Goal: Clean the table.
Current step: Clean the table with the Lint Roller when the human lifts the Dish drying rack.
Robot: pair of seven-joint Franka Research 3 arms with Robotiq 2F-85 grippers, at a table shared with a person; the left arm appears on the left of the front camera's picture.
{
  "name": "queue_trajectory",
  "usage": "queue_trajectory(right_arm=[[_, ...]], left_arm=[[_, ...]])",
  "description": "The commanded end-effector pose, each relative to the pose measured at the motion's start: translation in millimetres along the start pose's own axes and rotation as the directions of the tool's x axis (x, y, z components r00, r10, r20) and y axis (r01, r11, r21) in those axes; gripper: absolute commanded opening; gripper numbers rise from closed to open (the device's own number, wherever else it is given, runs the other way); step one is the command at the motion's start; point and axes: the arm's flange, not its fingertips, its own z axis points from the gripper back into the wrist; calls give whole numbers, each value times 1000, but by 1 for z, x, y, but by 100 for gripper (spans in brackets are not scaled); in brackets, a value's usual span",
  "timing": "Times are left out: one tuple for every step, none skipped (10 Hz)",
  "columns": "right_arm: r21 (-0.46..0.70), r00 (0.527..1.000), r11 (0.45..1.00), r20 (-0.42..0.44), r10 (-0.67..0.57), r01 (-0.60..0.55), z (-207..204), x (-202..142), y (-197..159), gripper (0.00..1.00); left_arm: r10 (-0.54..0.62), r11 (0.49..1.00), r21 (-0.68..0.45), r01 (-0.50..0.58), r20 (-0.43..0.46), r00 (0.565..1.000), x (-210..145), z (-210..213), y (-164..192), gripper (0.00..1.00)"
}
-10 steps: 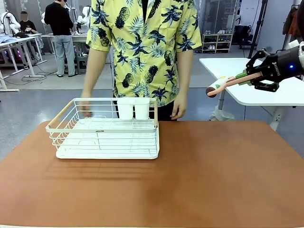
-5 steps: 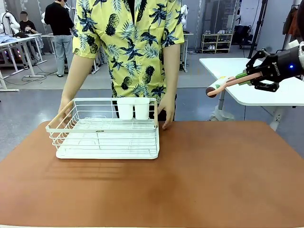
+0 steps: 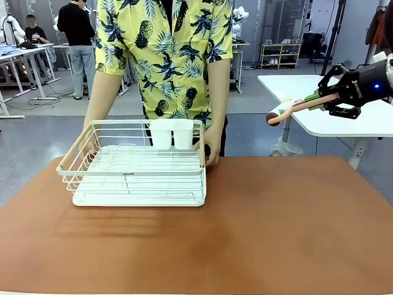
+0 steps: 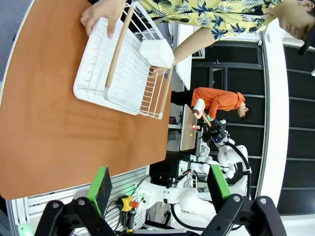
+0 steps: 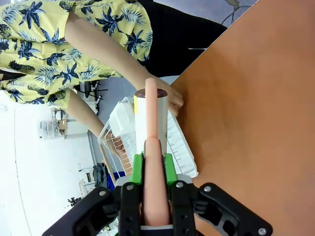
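light: we see bright, even indoor light across all views.
shadows: soft, faint one from the wire rack (image 3: 135,178) on the table (image 3: 288,233), toward the camera.
glare: mild sheen on the matte top; right wrist view washes out white at its left edge.
focus: front view sharp.
distortion: left wrist view bows the table's edge.

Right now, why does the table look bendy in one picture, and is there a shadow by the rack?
Left wrist view: the wide lens bows the table edge into a curve. Front view: a soft shadow lies on the table in front of the rack. Right wrist view: the room behind the person is washed out white.
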Motion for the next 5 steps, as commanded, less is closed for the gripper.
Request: queue_trajectory(right_arm=[[1, 1000, 1000, 0, 1, -1, 0, -1, 1, 0], [1, 1000, 1000, 0, 1, -1, 0, -1, 1, 0], [1, 1000, 1000, 0, 1, -1, 0, -1, 1, 0], [1, 1000, 1000, 0, 1, -1, 0, -1, 1, 0], [1, 1000, 1000, 0, 1, -1, 0, -1, 1, 0]], left_arm=[[-15, 1000, -9, 15, 6, 1000, -3, 1, 1, 100], [-15, 1000, -9, 15, 6, 1000, -3, 1, 1, 100], [-15, 1000, -9, 15, 6, 1000, -3, 1, 1, 100], [-15, 1000, -9, 15, 6, 1000, -3, 1, 1, 100], [-15, 1000, -9, 15, 6, 1000, -3, 1, 1, 100]])
